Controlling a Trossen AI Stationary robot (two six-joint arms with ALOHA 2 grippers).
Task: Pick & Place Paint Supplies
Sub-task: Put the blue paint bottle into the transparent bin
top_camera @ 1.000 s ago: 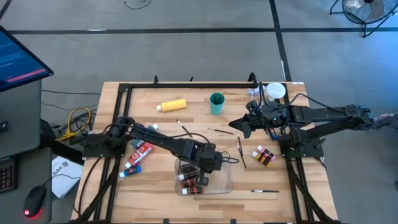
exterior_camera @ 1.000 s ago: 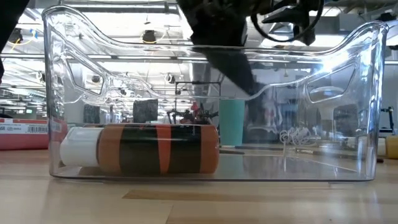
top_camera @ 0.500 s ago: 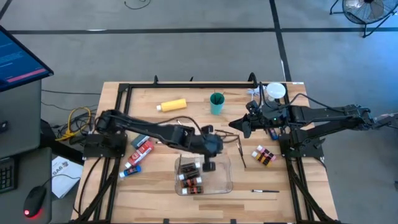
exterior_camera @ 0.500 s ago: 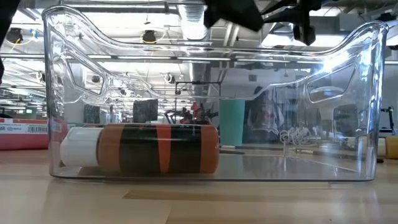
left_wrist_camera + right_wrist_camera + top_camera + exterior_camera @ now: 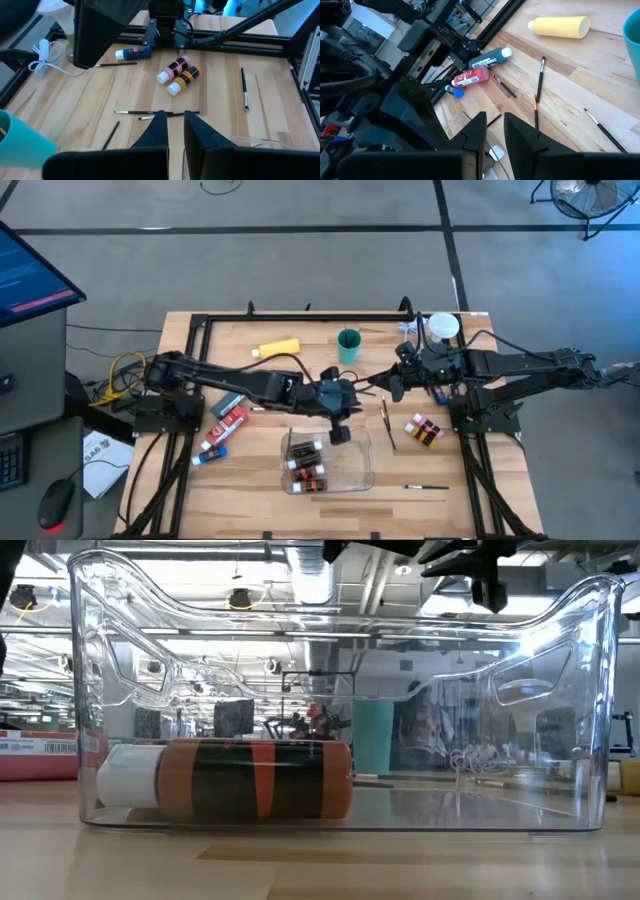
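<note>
Hovering high behind clear tray [image 5: 360,470], left hand [image 5: 340,434] pressed together, empty per wrist view.

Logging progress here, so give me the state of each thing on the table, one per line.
Clear tray: holds small bottles.
Yellow bottle: lying down.
Teal cup: upright.
Bottle pair: lying outside tray.
Left tool: shut, empty, behind tray.
Right tool: raised, empty.

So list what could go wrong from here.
The left gripper, shut and empty, hangs high behind the clear tray's rim and could clip it if lowered there. The thin brushes lie flat on the wood, so pinching one may slip. The right gripper waits close by; the arms could collide.
</note>
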